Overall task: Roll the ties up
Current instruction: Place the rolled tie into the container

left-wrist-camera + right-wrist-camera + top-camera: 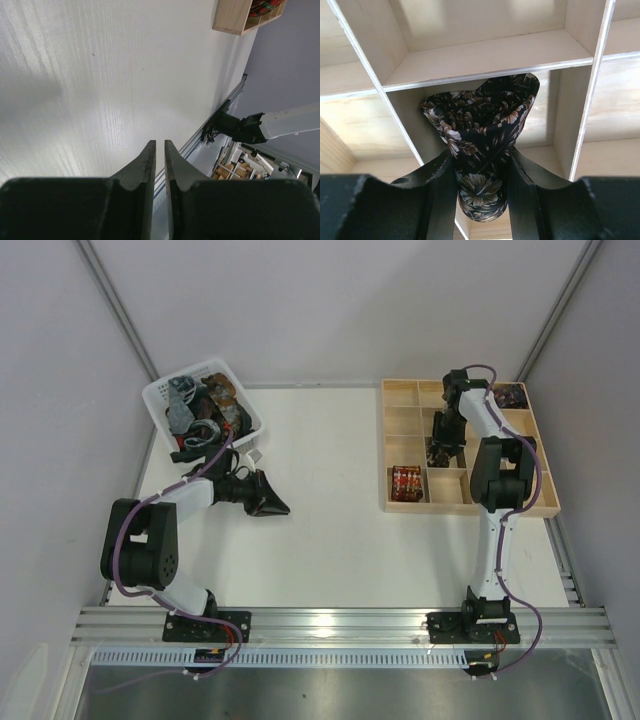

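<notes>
A dark brown tie (485,130) with tan floral print, rolled into a bundle, is pinched between the fingers of my right gripper (480,152), which is shut on it. It is down inside a middle compartment of the wooden tray (485,52). From above, that gripper (440,448) is over the tray's centre. Several more ties (205,405) lie heaped in the white basket (160,392) at the back left. My left gripper (272,504) rests low over the table just in front of the basket. Its jaws (160,143) stand a narrow slit apart with nothing between them.
The wooden tray (400,390) sits at the back right. A red rolled tie (407,483) fills a front-left cell and a dark roll (512,395) a back-right one. A small white tag (253,453) is on my left gripper. Grey walls close in on both sides.
</notes>
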`<action>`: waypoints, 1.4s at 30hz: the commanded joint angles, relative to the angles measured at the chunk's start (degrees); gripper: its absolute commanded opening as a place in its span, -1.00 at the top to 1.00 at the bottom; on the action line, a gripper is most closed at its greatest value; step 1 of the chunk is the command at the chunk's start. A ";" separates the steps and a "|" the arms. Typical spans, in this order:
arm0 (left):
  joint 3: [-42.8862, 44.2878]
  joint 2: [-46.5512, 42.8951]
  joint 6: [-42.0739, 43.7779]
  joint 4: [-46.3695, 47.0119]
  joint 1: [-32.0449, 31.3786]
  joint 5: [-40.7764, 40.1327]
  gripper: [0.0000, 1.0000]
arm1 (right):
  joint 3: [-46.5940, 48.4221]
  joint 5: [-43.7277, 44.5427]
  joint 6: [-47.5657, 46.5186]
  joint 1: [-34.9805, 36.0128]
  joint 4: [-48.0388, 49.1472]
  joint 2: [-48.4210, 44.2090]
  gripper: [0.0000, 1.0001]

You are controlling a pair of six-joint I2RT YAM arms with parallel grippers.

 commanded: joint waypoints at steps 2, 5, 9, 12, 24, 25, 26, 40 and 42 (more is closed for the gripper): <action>1.31 -0.32 0.34 0.03 0.28 0.96 0.66 | -0.27 1.69 -0.23 0.77 1.46 3.46 0.44; 1.66 -0.41 0.52 -0.32 0.28 1.13 0.66 | -0.36 0.90 -0.23 0.59 1.37 2.23 0.16; 1.92 -0.68 0.78 -0.68 0.20 1.13 0.66 | -0.36 -0.16 -0.32 0.24 1.11 0.30 -0.07; 1.57 -1.03 0.78 -0.76 0.20 1.04 0.66 | -0.19 -2.53 -0.40 -0.20 0.67 -0.85 -0.24; -1.24 -4.72 1.31 -1.47 0.28 0.52 0.64 | 4.29 -2.45 -0.75 -0.55 -3.37 -4.10 -0.48; -1.33 -5.07 1.48 -1.64 0.28 0.43 0.64 | 4.64 -1.75 -0.75 -0.46 -3.72 -4.80 -0.49; -1.42 -5.42 1.57 -1.99 0.28 0.17 0.64 | 5.69 -1.31 -0.67 -0.55 -4.68 -5.33 -0.52; -10.81 -18.41 -5.19 1.42 0.11 -1.77 0.34 | -21.41 -6.72 6.88 5.31 7.81 -39.13 -0.99; -13.96 -20.96 -7.20 3.09 -0.07 -2.12 0.25 | -32.21 -8.24 10.56 7.61 14.43 -50.52 -0.99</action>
